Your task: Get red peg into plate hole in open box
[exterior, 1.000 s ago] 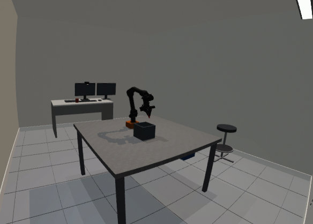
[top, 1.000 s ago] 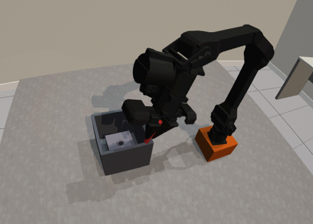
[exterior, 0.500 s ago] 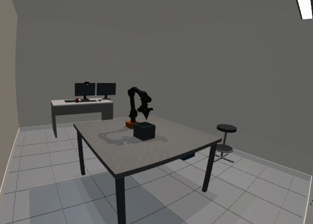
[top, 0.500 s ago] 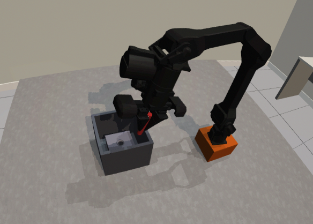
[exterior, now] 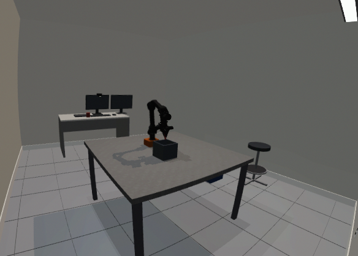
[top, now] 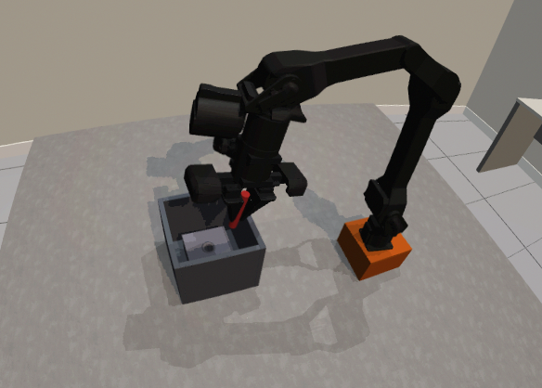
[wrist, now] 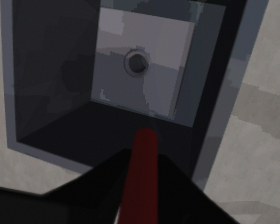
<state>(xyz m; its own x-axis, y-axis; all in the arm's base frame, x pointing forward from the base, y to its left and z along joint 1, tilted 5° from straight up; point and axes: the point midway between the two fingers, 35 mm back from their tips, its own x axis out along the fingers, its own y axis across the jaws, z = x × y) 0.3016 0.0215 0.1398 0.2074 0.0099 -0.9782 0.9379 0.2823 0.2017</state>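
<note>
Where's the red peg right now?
Top view: the red peg leans in the gripper, over the open box's right side, beside the plate.

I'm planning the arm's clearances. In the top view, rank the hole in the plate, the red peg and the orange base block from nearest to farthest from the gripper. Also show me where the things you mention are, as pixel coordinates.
1. Red peg (wrist: 145, 175): in the gripper (top: 244, 204) (wrist: 143, 159).
2. Hole (top: 208, 247) (wrist: 137, 63): inside the box, lower left.
3. Orange base block (top: 359, 255) (exterior: 148, 142): far right.

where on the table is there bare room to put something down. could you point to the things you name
Bare patches: the tabletop (top: 83, 278) (exterior: 184, 168) between the open box (top: 218, 278) (exterior: 165, 150) and the table's left edge in the top view, and the stretch nearest the camera there, only shadowed. Crowded: over the box, where the jaws (top: 242, 213) grip the red peg (top: 239, 210) (wrist: 142, 175).
</note>
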